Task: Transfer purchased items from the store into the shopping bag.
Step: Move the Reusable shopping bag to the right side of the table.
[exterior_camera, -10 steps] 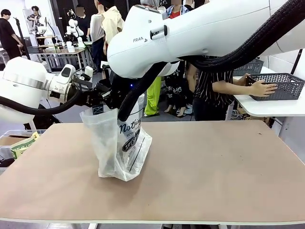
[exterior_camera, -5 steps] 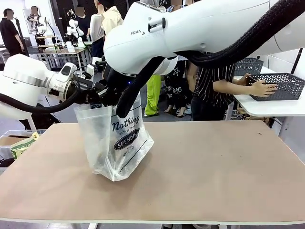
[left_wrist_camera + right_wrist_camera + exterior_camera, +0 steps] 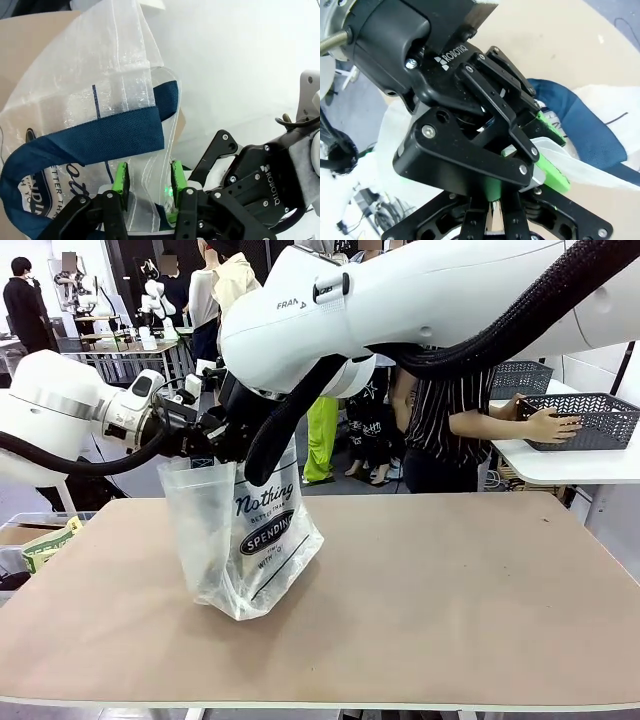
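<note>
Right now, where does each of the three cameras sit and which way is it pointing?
Front view: fixed on the robot's side of the table, facing the person; both white arms meet above the shopping bag.
Left wrist view: on the left arm, looking along the left gripper, whose green pads stand apart around the bag's rim.
Right wrist view: on the right arm, looking along the right gripper, closed; the left gripper looms close.
Shared: all three show the bag; both wrist views show its navy handle.
</note>
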`<action>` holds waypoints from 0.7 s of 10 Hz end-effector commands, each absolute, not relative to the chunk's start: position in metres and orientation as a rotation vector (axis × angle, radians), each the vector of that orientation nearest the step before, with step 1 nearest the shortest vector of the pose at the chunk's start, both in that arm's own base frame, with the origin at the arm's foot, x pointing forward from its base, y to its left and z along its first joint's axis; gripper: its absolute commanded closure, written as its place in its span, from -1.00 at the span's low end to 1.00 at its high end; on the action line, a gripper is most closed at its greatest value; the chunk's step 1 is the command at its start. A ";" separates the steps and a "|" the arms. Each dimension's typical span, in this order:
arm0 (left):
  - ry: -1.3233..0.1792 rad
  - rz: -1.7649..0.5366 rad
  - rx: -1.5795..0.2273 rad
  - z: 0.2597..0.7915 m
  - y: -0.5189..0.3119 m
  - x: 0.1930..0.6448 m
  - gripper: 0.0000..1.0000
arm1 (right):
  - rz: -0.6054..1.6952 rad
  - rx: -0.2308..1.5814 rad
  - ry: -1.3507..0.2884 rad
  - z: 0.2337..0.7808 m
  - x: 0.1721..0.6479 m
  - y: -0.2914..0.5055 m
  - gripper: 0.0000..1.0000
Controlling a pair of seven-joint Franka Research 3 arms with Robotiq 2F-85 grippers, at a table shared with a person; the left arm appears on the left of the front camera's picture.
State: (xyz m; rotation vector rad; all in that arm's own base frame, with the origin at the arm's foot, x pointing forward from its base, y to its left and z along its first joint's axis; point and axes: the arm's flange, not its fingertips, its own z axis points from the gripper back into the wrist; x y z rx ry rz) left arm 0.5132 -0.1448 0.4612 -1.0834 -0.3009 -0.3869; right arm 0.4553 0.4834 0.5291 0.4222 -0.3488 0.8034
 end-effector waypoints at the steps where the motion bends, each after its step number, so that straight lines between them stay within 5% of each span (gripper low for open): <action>1: -0.280 -0.429 -0.997 0.454 -0.175 0.499 0.11 | 0.798 0.474 -0.434 0.543 0.461 0.496 1.00; 2: -0.280 -0.412 -0.968 0.452 -0.176 0.500 0.11 | 0.798 0.467 -0.433 0.543 0.459 0.497 1.00; 4: -0.279 -0.397 -0.933 0.451 -0.179 0.502 0.89 | 0.797 0.459 -0.437 0.543 0.456 0.496 1.00; 7: -0.282 -0.389 -0.930 0.450 -0.178 0.502 1.00 | 0.788 0.454 -0.439 0.542 0.456 0.494 1.00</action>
